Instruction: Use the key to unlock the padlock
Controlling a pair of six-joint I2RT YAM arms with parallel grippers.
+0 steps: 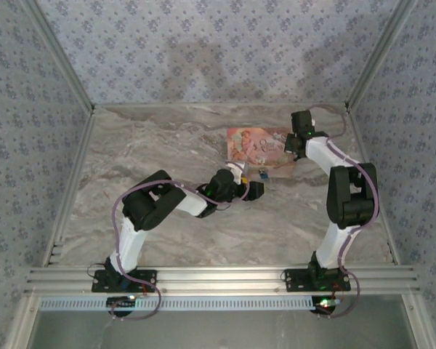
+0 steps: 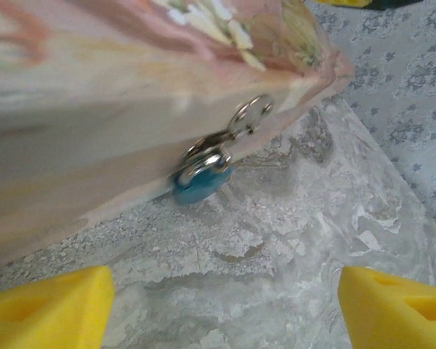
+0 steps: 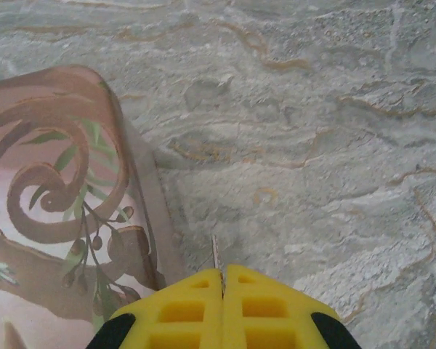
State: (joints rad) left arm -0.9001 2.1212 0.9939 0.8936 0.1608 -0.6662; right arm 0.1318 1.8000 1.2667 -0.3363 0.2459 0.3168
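Against the front wall of the box (image 2: 94,109) hangs the blue padlock (image 2: 202,183). Its silver shackle (image 2: 203,161) is threaded through the metal hasp (image 2: 248,115) near the middle of the wall, and its body reaches down to the marble table (image 2: 291,240) at the foot of the box. Whether the shackle is latched or loose cannot be told from this angle.

Just in front of that wall, and facing it, sits the left gripper (image 2: 221,313). Its yellow fingertips (image 2: 47,305) are spread wide on either side of the padlock and hold nothing; they are near the lock but not touching it. From above, this gripper lies low over the table, just off the near edge of the box.

Beside the box's rounded corner, the right gripper (image 3: 222,280) points down at bare table, with its two yellow fingers pressed together. A thin metal blade stands out from the seam between them; it appears to be the key (image 3: 215,254), pinched edge-on so that little of it shows. The blade is close to the side of the box without touching it. In the overhead view, this gripper is at the far right end of the box, away from the padlock.
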